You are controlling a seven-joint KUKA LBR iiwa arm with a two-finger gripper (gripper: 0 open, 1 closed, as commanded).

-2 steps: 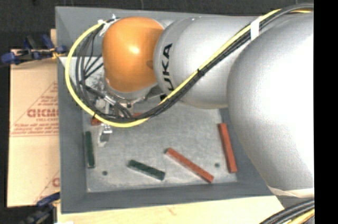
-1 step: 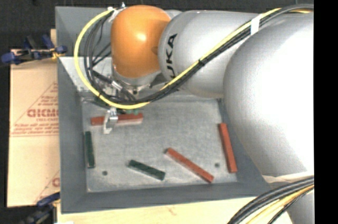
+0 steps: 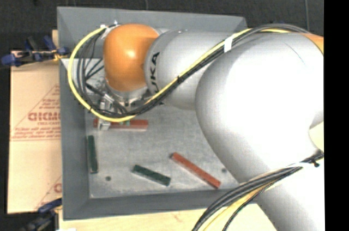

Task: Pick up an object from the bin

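1. The reddish-brown bar lies flat on the floor of the bin, left of centre. Its left end is tucked under the gripper. A little green shows along it (possibly a second piece; you can't be sure).
2. You cannot tell whether the gripper is open or closed, because the wrist hides it.
3. Treat the pick as not yet done: the bar appears to rest on the floor, with the lift still to come.
4. Farther out lie a dark green bar by the left wall, another green bar and a red bar, all apart.
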